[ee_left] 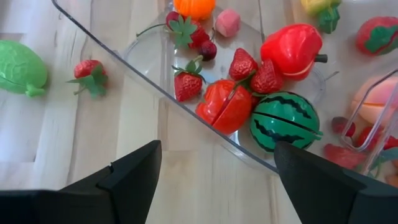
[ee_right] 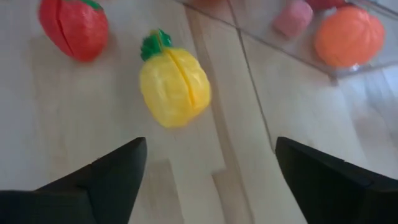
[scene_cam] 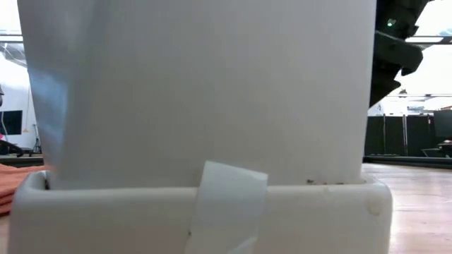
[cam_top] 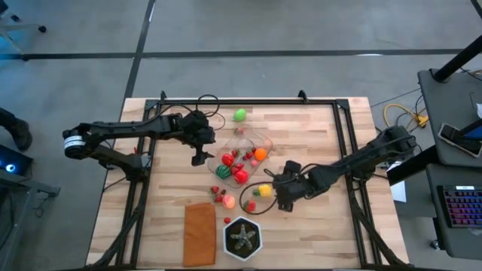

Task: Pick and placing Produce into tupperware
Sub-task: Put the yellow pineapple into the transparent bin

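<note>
Your right gripper (ee_right: 205, 180), fingers spread, probably lines up on the yellow toy pineapple (ee_right: 175, 86) just ahead; your left gripper (ee_left: 214, 180) waits spread beside the tupperware (ee_left: 112, 53).

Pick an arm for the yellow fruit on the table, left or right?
Right. The right gripper is open with the yellow fruit directly ahead between its fingers. The left gripper sits on the far side of the tupperware, facing its contents.

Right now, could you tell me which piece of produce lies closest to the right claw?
The yellow pineapple with the green top, lying on the bare table directly ahead of the open right claw; the other pieces lie farther off.
</note>
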